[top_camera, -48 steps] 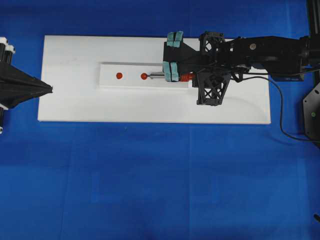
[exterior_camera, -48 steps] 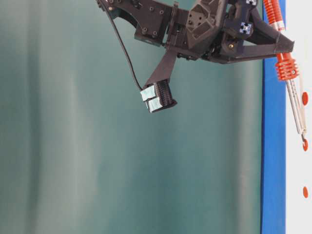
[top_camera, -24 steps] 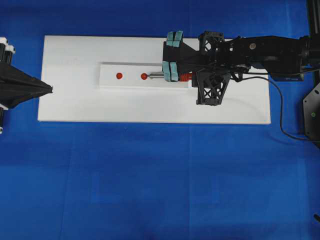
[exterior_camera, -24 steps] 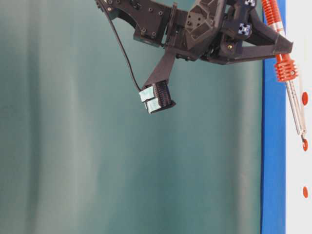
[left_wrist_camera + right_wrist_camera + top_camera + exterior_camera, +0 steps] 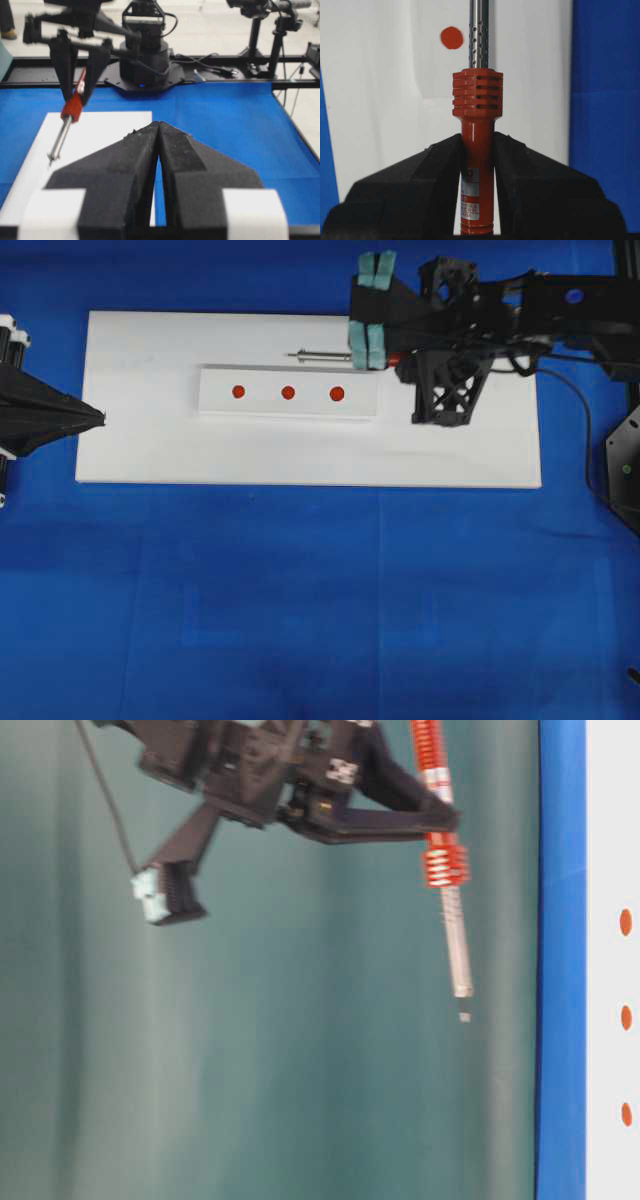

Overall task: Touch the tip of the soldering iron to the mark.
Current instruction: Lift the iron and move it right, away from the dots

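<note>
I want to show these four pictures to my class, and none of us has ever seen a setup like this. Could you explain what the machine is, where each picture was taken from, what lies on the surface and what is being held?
This is a robot with two arms facing each other across a blue table. One picture looks straight down, one looks sideways at table height, and two come from cameras on the wrists.

On the table lies a white board carrying a white strip with three red marks.

The right gripper, its jaws shut, holds a soldering iron by its orange-red handle. The side view shows the iron's tip up in the air, touching nothing.

The left gripper rests with jaws shut, empty, at the board's left end.
</note>
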You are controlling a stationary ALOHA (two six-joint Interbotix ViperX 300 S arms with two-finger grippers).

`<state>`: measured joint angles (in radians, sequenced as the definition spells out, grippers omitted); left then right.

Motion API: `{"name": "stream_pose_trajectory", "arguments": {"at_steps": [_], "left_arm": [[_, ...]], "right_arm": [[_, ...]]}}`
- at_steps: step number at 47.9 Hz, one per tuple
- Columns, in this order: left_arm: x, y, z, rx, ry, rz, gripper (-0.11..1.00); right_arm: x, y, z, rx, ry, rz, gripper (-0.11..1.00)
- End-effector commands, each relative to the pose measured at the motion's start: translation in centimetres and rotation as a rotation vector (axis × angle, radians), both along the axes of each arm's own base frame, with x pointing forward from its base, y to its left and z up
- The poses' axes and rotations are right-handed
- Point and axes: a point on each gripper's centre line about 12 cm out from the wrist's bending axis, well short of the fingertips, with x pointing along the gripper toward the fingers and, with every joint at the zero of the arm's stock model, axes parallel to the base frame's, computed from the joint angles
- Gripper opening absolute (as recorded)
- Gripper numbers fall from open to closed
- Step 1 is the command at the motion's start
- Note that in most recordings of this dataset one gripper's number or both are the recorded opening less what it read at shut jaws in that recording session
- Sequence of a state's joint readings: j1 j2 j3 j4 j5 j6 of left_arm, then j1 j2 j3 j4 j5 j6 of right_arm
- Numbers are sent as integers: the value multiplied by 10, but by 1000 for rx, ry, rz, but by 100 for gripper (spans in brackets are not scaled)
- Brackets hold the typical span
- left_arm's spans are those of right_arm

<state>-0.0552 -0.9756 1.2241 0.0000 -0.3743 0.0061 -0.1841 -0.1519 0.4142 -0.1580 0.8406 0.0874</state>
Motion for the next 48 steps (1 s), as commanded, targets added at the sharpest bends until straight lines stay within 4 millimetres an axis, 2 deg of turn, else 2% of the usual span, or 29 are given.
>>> {"name": "stream_pose_trajectory", "arguments": {"at_steps": [1,27,34,48], "left_arm": [[1,-1,5,0,-18,-3,0],[1,-1,5,4,-16,-4,0],[1,-1,5,3,-19,-4,0],[1,-1,6,3,-22,-4,0]], "right_arm": [[-2,-1,26,-31,-48,3,6],[-5,-1,23,-31,-31,-1,6],[-16,1,21,-30,-25,-1,6],[-50,7,15,-28,-20,-5,6]]}}
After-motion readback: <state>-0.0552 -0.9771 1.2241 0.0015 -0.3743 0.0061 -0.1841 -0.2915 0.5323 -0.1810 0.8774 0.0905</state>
